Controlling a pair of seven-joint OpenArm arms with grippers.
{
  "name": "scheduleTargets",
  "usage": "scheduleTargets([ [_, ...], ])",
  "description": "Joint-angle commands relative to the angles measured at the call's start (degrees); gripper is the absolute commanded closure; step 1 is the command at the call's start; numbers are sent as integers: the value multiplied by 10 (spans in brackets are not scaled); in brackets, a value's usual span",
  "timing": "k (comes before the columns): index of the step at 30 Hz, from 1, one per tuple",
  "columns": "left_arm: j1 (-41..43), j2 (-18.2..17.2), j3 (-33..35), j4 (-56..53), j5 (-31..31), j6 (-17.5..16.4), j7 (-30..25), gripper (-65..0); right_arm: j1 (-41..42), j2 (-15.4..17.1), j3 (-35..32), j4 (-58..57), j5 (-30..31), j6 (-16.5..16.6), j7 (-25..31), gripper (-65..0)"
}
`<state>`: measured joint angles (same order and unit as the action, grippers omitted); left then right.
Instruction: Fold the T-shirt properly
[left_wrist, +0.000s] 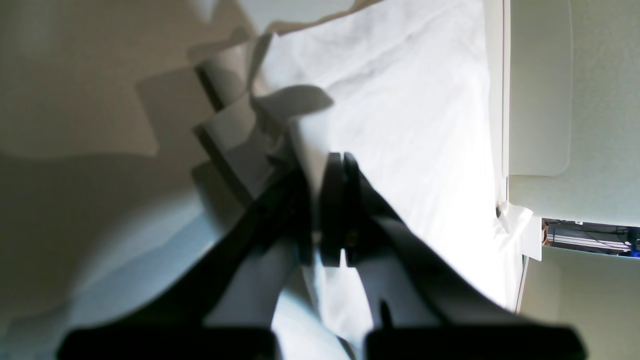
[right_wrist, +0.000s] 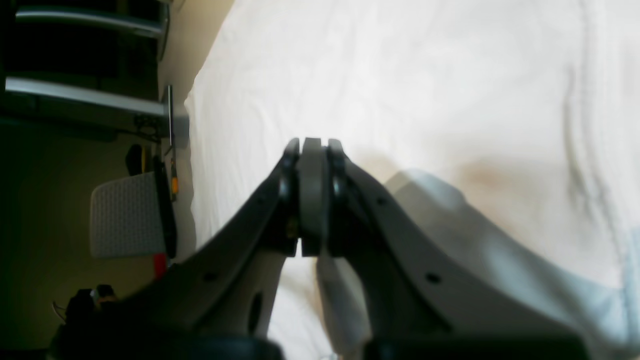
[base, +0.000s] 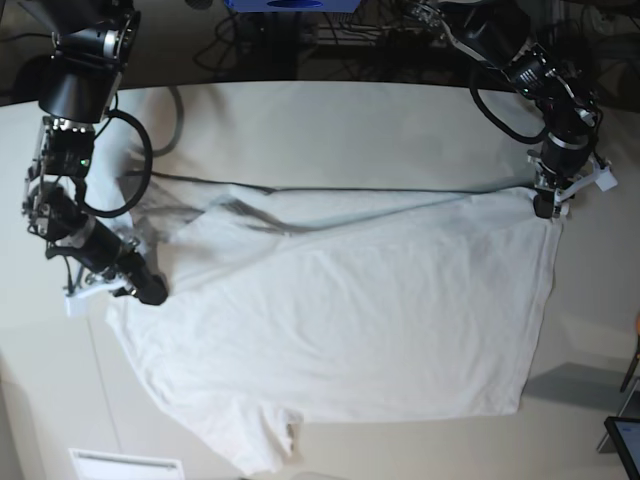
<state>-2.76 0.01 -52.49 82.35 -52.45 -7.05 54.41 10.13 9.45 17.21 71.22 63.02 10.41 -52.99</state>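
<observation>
You pinch the T-shirt (base: 340, 320) tight with both sets of fingers (left_wrist: 334, 165) (right_wrist: 312, 150), so you can fold it

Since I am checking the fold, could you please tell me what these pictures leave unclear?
- Base view: the left tool and right tool are too small to show their pinch on the T-shirt.
- Left wrist view: the near cloth is blurred.
- Right wrist view: overexposure washes out the wrinkles.

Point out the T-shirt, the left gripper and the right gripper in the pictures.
T-shirt (base: 340, 320): base view, middle of the spread white fabric.
Left gripper (base: 545, 208): base view, tips pinching the shirt's corner.
Right gripper (base: 152, 292): base view, tips at the shirt's opposite edge.
</observation>
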Motion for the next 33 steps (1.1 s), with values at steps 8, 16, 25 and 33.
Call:
scheduleTargets([
  [8,-19,-8,-2,13,-32,-6,-8,0,24,7,1,5,14,6,10,-10],
  [16,-20,-9,-3,10,-61,-6,-8,0,24,7,1,4,14,5,13,-10],
  [25,-31,-9,-4,9,-61,-6,-9,0,21,7,1,4,14,5,32,-12],
  [33,-29,-8,-3,8,-59,-6,-9,0,24,-7,5,3,17,8,34,-87],
])
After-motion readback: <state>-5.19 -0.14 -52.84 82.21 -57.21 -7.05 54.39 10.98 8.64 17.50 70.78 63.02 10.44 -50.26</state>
